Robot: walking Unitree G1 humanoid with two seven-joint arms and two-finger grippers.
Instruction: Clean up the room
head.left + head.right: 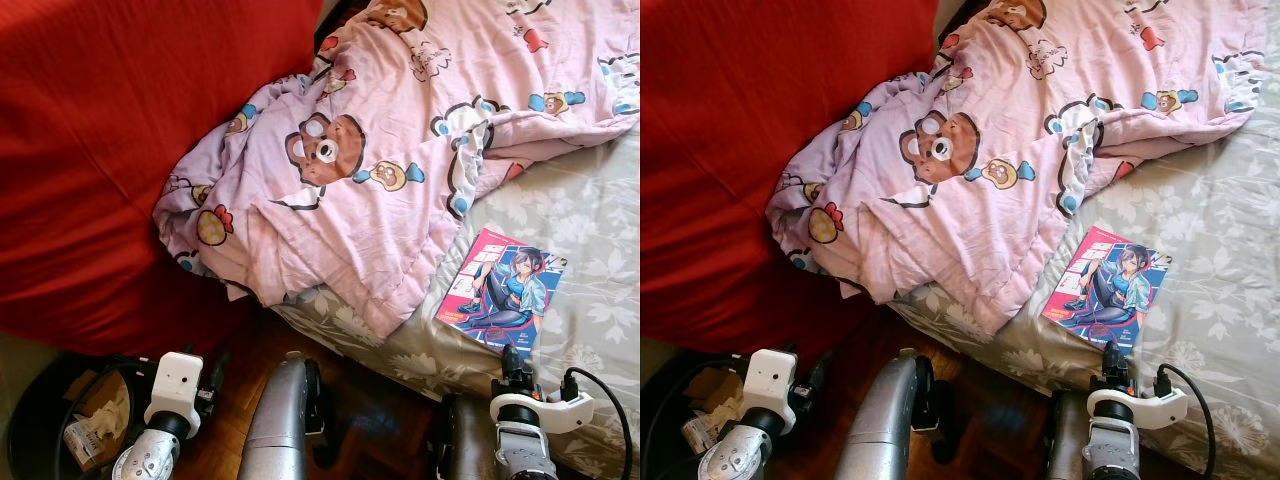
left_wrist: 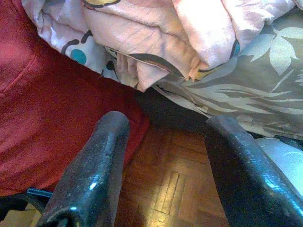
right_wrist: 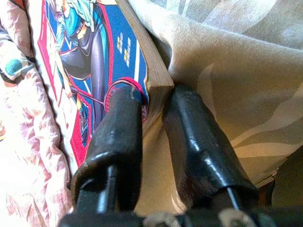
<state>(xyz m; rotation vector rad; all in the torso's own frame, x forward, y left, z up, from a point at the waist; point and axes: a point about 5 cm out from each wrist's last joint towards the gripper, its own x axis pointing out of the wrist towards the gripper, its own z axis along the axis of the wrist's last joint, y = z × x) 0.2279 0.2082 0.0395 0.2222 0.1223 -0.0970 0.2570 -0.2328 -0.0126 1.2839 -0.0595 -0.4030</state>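
From the head camera, a thin comic book with a bright pink and blue cartoon cover [image 1: 503, 291] lies flat on the grey bed sheet with pale leaf shapes [image 1: 590, 210], close to the edge of the bed. Just beside it is a crumpled pink blanket with cartoon bears [image 1: 380, 150], and a big red cushion [image 1: 90, 150] leans at the left. The right gripper [image 1: 512, 360] is at the book's near corner. A dark bin with crumpled paper in it [image 1: 60, 420] stands on the wooden floor [image 1: 370, 410] by the left arm. In the left wrist view, the left gripper [image 2: 163, 165] hangs low over the floor with its fingers wide apart, holding nothing. In the right wrist view, the right gripper's two fingers [image 3: 118, 137] pinch the book's corner, one on the cover, one under the pages. I think the tidying has only just started: the book is grabbed but not lifted, and the blanket is a messy heap.
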